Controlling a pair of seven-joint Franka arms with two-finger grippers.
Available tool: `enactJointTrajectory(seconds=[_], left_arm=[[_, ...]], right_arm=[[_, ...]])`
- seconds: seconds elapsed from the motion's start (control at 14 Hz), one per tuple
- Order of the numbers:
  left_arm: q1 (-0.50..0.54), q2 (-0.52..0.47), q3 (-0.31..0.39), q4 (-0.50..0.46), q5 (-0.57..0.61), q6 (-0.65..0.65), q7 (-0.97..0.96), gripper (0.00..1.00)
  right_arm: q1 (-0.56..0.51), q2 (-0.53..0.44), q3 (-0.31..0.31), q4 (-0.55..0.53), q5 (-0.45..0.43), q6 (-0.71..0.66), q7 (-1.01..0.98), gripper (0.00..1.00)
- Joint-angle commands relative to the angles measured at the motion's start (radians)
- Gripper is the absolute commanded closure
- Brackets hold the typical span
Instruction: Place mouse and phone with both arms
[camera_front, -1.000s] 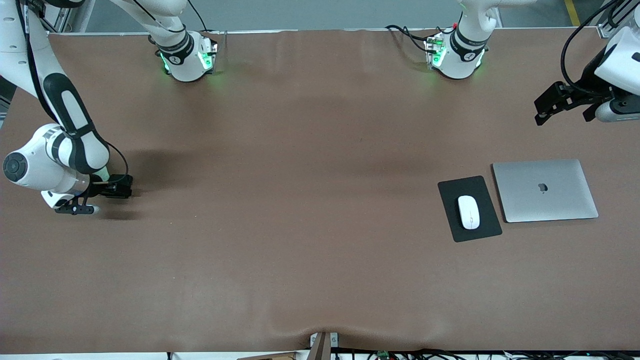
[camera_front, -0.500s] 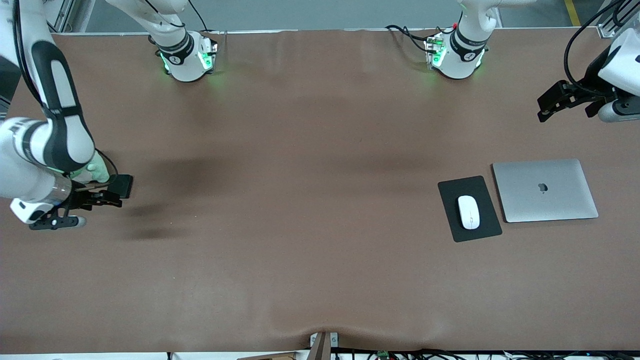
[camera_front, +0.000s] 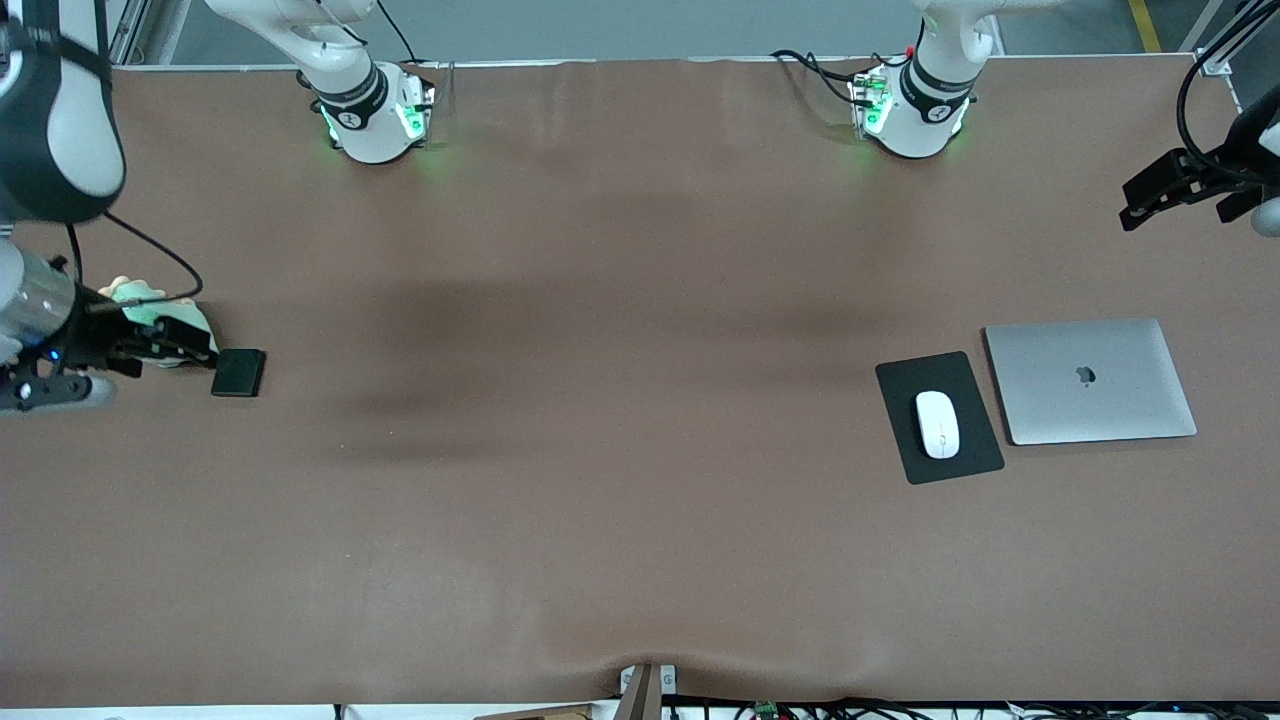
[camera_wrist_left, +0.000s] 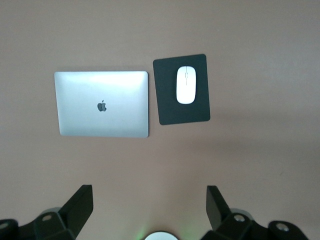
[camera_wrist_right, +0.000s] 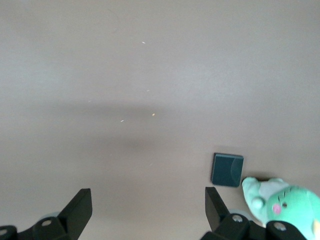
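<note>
Brown table (camera_front: 620, 480); bare grey floor (camera_front: 620, 25)

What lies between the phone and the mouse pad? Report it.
Nothing: in the front view only bare brown table runs from the phone to the mouse pad.

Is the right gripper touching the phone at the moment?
Apart. In the right wrist view the open right gripper shows only bare table between its fingers, and the phone lies flat off to one side, clear of both, beside a green plush toy.
</note>
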Motion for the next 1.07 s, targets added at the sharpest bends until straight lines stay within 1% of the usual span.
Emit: enactJointTrajectory(seconds=[0.0,0.07,0.21,0.29,0.5,0.71,1.0], left_arm=[[0.002,-0.015,-0.001,0.01,-0.012,-0.057,0.025,0.0],[0.002,-0.015,-0.001,0.011,-0.012,-0.059,0.025,0.0],[0.002,-0.009,-0.001,0.04,-0.006,-0.059,0.02,0.0],[0.001,-0.005,-0.001,0.055,-0.006,-0.059,0.017,0.0],[0.001,-0.001,-0.001,0.063,-0.004,-0.059,0.015,0.0],[0.001,-0.003,-0.002,0.063,-0.004,-0.059,0.015,0.0],[-0.002,-0.005,-0.008,0.063,-0.018,-0.059,0.006,0.0]], right_arm=[[0.022,-0.089,-0.02,0.005,-0.005,-0.12,0.078,0.0],[0.028,-0.11,-0.029,0.019,-0.005,-0.169,0.098,0.0],[0.088,-0.14,-0.098,0.043,-0.005,-0.249,0.141,0.0],[0.088,-0.146,-0.104,0.051,-0.005,-0.273,0.143,0.0],[0.069,-0.155,-0.103,0.063,-0.005,-0.303,0.143,0.0],[0.063,-0.163,-0.092,0.063,-0.008,-0.305,0.143,0.0],[0.06,-0.161,-0.08,0.077,-0.044,-0.307,0.141,0.0]])
